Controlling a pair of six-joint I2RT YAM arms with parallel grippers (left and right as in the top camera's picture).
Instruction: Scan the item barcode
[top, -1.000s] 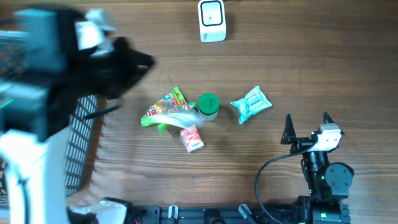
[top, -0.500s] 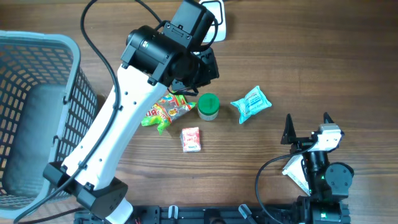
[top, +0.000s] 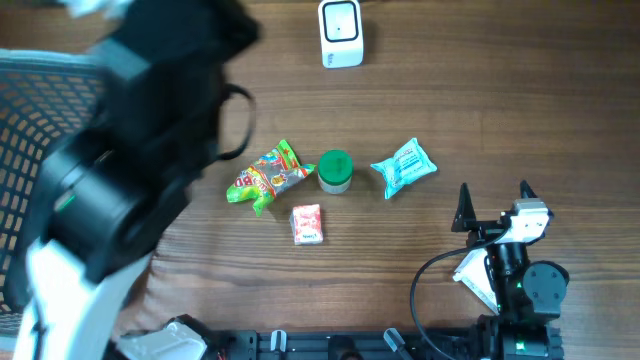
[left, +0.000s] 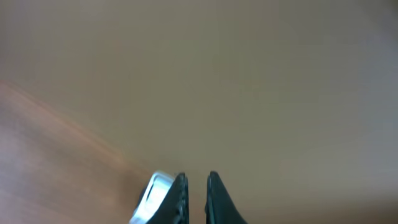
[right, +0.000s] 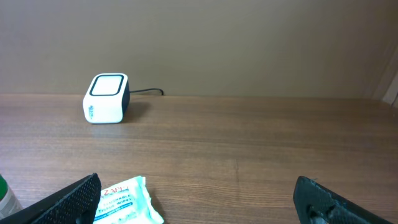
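The white barcode scanner (top: 341, 32) stands at the table's far edge and also shows in the right wrist view as the scanner (right: 107, 98). Mid-table lie a colourful candy bag (top: 265, 175), a green-lidded jar (top: 335, 171), a small red packet (top: 308, 223) and a teal wipes packet (top: 404, 167). My left arm (top: 140, 150) is a large blur over the left side, its fingers hidden from overhead. In its wrist view the left gripper (left: 196, 180) is shut with nothing seen between the fingers, against blurred wall. My right gripper (top: 495, 200) rests open at the near right, the wipes packet (right: 127, 199) just ahead of it.
A grey mesh basket (top: 40, 130) stands at the left, partly hidden by the blurred arm. A blurred silvery shape (left: 151, 196) shows beside the left finger; I cannot tell what it is. The scanner's cable runs off behind it.
The left arm swung from over the basket to near the scanner and candy bag, and is now back at the left, blurred. The small red packet has turned slightly; the other three items and the right arm have not moved.
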